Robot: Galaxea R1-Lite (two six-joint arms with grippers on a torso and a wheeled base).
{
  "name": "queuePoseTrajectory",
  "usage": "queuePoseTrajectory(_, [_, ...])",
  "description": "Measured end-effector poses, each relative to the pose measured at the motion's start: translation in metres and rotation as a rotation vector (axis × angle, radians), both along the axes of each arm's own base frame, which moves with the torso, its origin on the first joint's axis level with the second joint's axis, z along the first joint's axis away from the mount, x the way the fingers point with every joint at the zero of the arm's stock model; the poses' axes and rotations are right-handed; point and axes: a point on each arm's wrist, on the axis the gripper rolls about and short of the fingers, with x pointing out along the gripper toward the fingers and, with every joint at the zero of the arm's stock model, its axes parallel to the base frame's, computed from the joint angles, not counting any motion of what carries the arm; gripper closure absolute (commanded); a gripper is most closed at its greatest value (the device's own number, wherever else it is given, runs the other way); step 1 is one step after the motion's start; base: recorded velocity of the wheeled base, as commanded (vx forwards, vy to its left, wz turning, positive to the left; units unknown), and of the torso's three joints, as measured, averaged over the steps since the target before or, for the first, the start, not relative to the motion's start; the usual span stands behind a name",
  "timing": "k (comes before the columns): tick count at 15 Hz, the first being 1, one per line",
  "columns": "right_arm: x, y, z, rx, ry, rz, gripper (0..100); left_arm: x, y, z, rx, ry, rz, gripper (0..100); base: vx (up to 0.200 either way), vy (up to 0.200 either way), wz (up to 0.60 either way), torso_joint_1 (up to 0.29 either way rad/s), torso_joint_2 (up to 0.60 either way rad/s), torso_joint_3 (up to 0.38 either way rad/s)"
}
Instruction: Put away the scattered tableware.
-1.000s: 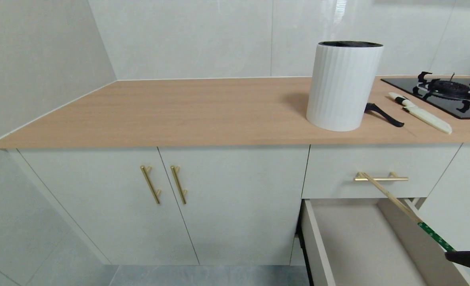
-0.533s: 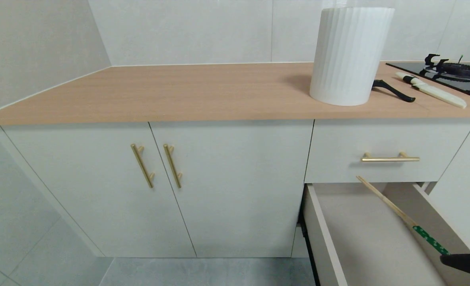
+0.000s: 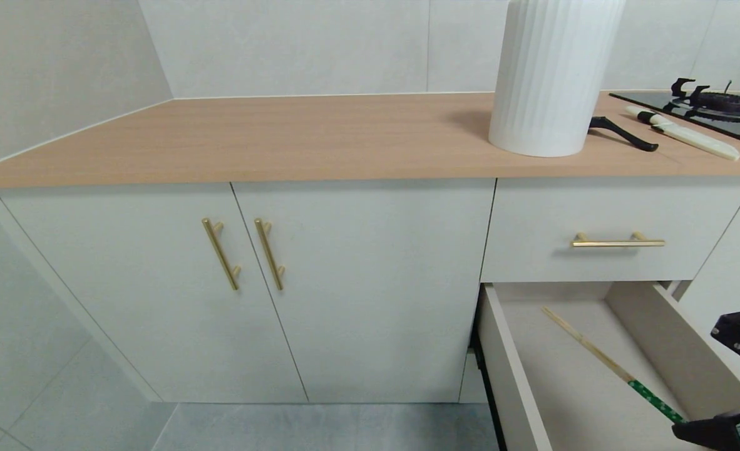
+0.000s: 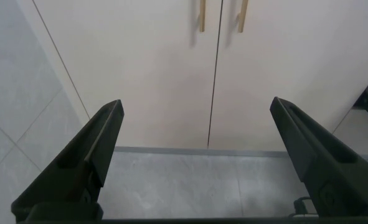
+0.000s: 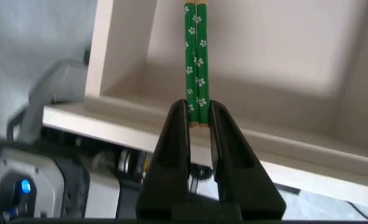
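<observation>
Right gripper [image 5: 197,117] is clamped on the green flowered end of 2 chopsticks [image 5: 196,56], which slant into the open drawer [image 3: 508,369]; can't tell if the tips touch its floor. Left gripper [image 4: 196,106] has its fingers spread wide with nothing between them, facing the cabinet doors [image 4: 140,74]. Knife [image 3: 683,133] and black-handled utensil [image 3: 623,133] lie on the counter [image 3: 282,138] beside the white ribbed holder [image 3: 551,75].
</observation>
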Motion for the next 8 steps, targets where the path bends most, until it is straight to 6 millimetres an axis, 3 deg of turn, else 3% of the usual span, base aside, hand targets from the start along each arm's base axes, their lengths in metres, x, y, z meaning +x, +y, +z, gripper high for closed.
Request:
queuePoseTrajectory(3, [0.03,0.01,-0.019,-0.018,0.069,0.01,100,0.0,0.0,0.0,0.0,0.0,0.0,0,0.0,0.0,0.0,0.0,0.0,0.0])
queuePoseTrajectory(8, [0.099,0.029,-0.061,-0.056,0.135,-0.104,100,0.0,0.0,0.0,0.0,0.0,0.0,0,0.0,0.0,0.0,0.0,0.0,0.0])
